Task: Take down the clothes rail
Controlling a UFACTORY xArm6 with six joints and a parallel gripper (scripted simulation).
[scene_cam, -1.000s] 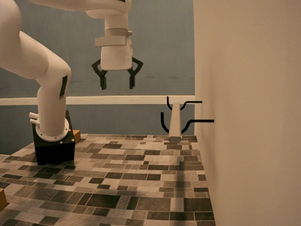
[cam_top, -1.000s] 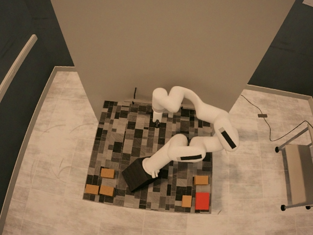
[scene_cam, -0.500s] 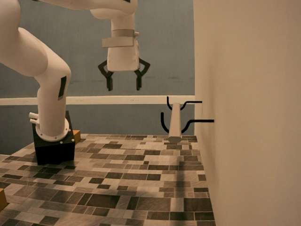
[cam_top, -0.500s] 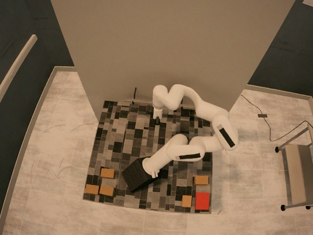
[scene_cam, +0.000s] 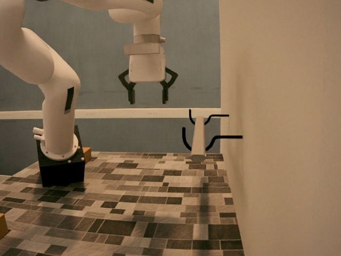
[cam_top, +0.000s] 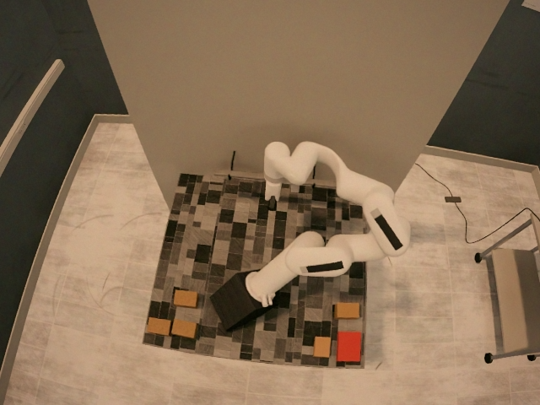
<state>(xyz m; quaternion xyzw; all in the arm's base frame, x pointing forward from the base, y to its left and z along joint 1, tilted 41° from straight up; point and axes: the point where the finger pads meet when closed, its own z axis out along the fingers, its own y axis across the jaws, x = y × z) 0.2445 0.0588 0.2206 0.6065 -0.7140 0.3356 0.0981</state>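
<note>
The pale clothes rail (cam_top: pixel 244 174) (scene_cam: pixel 197 136) rests in two black wall hooks, parallel to the wall and just above the tiled counter (cam_top: pixel 209 244) (scene_cam: pixel 137 206). In the side view I see it end-on, cradled by the near hook (scene_cam: pixel 231 136) and the far hook (scene_cam: pixel 220 115). From above, the left hook (cam_top: pixel 233 159) shows, while the arm partly hides the right one. My gripper (cam_top: pixel 272 202) (scene_cam: pixel 147 96) is open and empty, fingers pointing down. It hangs above the rail's height and a little out from the wall, near the rail's middle.
The tall wall (cam_top: pixel 261 87) (scene_cam: pixel 275 110) stands right behind the rail. My black base block (cam_top: pixel 235 300) (scene_cam: pixel 62 168) sits mid-counter. Orange blocks (cam_top: pixel 185 298) (cam_top: pixel 347 310) and a red block (cam_top: pixel 349 346) lie along the front edge. A cart (cam_top: pixel 510 300) stands off to the right.
</note>
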